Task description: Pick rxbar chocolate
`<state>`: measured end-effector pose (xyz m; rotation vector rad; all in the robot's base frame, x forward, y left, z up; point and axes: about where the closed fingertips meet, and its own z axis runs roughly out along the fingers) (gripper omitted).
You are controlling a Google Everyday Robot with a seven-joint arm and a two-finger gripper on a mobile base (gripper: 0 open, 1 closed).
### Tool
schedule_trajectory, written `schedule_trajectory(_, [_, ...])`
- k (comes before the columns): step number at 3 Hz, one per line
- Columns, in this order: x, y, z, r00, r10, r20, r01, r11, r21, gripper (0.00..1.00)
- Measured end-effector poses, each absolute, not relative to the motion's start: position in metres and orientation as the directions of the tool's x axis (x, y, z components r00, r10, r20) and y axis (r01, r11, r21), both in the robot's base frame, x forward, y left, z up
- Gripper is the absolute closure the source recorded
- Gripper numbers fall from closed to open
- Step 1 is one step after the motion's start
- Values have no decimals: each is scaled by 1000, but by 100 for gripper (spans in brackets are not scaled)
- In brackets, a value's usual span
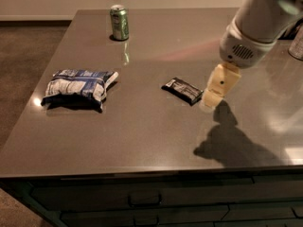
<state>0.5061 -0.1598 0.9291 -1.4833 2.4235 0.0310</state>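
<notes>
The rxbar chocolate (183,90) is a small flat black bar with pale lettering, lying on the grey countertop (142,136) right of centre. My gripper (211,100) hangs from the white arm at the upper right and sits just right of the bar, close to its right end, above the counter. It holds nothing that I can see.
A puffy blue-and-white bag (78,86) lies at the left of the counter. A green can (119,22) stands upright at the back. A pale grey object (297,41) shows at the right edge. Drawers (142,200) run below the counter's front edge.
</notes>
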Motion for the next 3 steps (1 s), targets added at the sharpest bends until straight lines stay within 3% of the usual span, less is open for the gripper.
schedule_trajectory(3, [558, -122, 876, -567, -780, -265, -788, 607, -101, 0])
